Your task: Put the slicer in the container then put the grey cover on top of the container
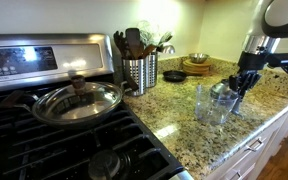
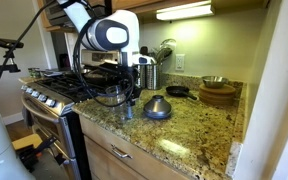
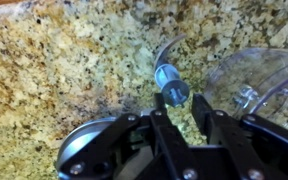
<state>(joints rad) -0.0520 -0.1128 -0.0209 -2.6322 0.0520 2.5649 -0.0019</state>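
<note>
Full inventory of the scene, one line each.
counter: 1, speckled granite, beside stove
stove: 1, steel and black, at counter's end
container: 1, clear, on counter
slicer: 1, grey hub, beside container
grey cover: 1, grey, on counter
utensil holders: 2, steel, counter beside stove
lidded pan: 1, steel, on stove
skillet: 1, black, counter rear
round boards: stack, brown, steel bowl on top, counter rear
arm: 1, white, above counter
gripper: 1, black, over slicer
</note>
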